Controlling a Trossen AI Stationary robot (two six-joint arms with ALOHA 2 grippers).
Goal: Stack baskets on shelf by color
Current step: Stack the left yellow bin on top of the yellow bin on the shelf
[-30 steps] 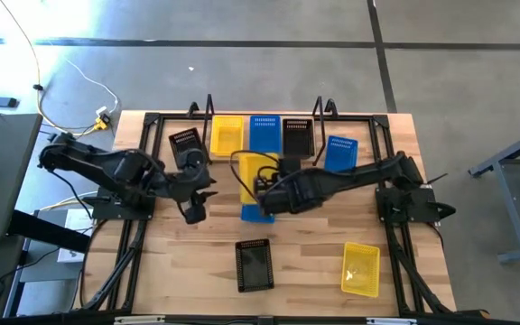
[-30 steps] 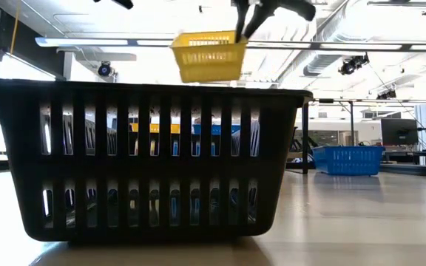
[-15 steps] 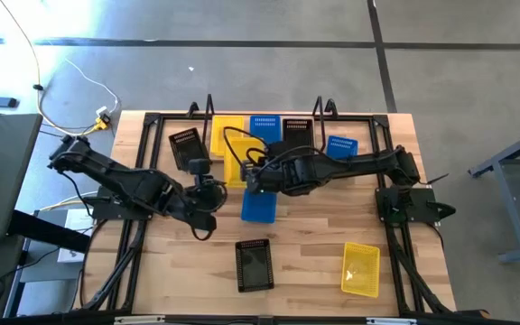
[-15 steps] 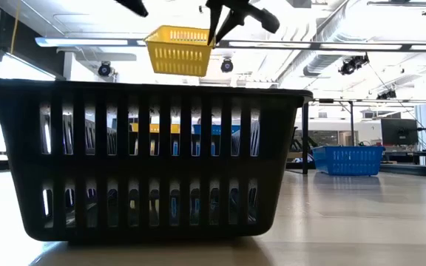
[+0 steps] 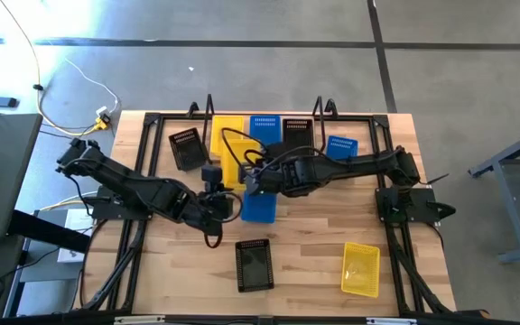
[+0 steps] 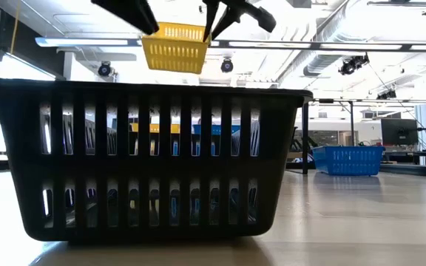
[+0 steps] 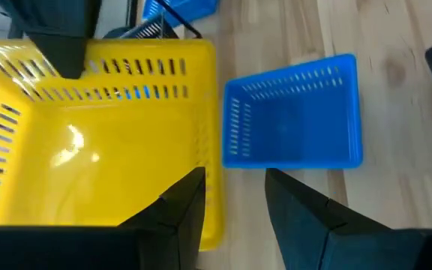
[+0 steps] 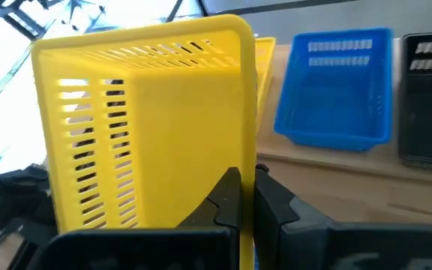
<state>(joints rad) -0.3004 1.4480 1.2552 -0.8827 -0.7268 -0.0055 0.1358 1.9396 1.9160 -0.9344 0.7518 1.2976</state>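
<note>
My right gripper [image 5: 249,177] is shut on a yellow basket [image 5: 232,161] and holds it in the air just in front of the shelf [image 5: 208,110]. The basket also shows in the low view, high up [image 6: 172,48]. On the shelf stand a yellow basket [image 5: 227,126], a blue basket [image 5: 264,128] and a black basket [image 5: 298,134]. My left gripper [image 7: 235,196] is open beside the held basket's corner, above a blue basket [image 7: 291,124] that lies on the table [image 5: 260,208]. I cannot tell whether my left gripper touches the yellow basket. My right gripper pinches one side wall of the yellow basket at its rim [image 8: 247,161], with one finger inside and one outside. It comes from the table's right. The basket is lifted clear and tilted [image 6: 172,48].
A black basket [image 5: 185,147] and a blue one [image 5: 339,149] lie near the shelf's ends. Another black basket [image 5: 255,264] and a yellow one [image 5: 361,268] lie near the table's near edge. The black one fills the low view [image 6: 146,159]. Black frame tubes [image 5: 129,244] run along both sides.
My right gripper has carried the yellow basket toward the table's far left, from above the blue basket to just in front of the shelf's yellow basket. My left gripper has moved toward the table's right, up to the blue basket on the table.
</note>
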